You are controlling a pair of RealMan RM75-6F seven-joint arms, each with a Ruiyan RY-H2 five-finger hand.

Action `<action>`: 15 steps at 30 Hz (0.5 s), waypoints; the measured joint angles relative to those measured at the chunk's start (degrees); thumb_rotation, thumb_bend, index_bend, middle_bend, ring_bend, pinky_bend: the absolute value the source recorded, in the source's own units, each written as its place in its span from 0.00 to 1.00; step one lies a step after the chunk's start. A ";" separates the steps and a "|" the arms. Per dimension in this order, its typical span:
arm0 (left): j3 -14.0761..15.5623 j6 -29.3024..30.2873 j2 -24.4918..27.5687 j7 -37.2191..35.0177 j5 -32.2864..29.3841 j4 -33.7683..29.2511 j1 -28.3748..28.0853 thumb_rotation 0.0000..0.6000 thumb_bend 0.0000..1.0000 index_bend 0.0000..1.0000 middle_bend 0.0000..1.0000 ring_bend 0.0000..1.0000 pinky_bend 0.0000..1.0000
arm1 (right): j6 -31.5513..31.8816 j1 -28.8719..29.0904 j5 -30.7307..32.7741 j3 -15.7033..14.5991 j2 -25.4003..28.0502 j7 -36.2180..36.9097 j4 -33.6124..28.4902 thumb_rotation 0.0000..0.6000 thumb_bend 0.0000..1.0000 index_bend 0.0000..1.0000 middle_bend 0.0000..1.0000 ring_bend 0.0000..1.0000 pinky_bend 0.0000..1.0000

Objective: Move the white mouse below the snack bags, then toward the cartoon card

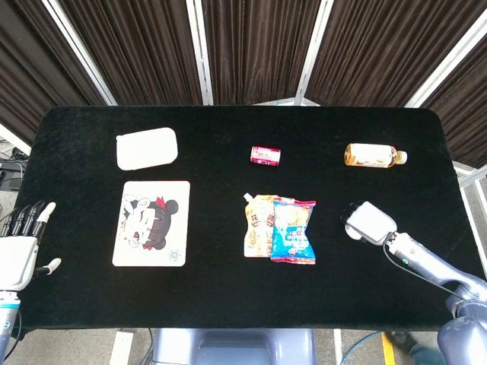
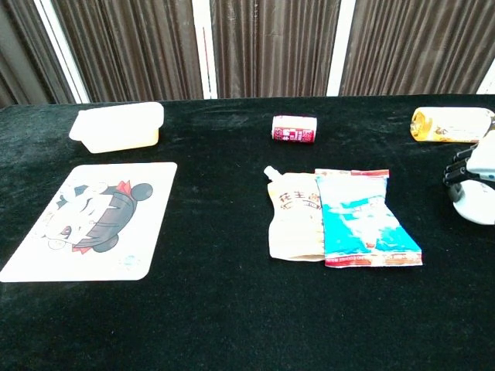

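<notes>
From the head view, our right hand [image 1: 368, 222] lay curled over the white mouse [image 1: 356, 229], right of the snack bags [image 1: 279, 228]; our left hand [image 1: 21, 242] hung spread, empty. From the chest view, fingers [image 2: 458, 173] wrapped that mouse.
</notes>
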 measured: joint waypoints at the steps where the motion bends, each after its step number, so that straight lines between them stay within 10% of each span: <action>1: 0.02 -0.06 0.05 -0.13 0.03 -0.05 -0.03 1.00 0.00 0.00 0.00 0.00 0.00 | 0.93 -0.03 0.12 0.14 0.10 -0.32 0.13 1.00 0.37 0.55 0.62 0.35 0.50; 15: 0.87 -0.44 1.96 -3.87 1.99 -1.26 -0.12 1.00 0.00 0.00 0.00 0.00 0.00 | 16.88 2.77 -1.80 0.24 6.77 -8.04 -7.17 1.00 0.35 0.55 0.62 0.35 0.51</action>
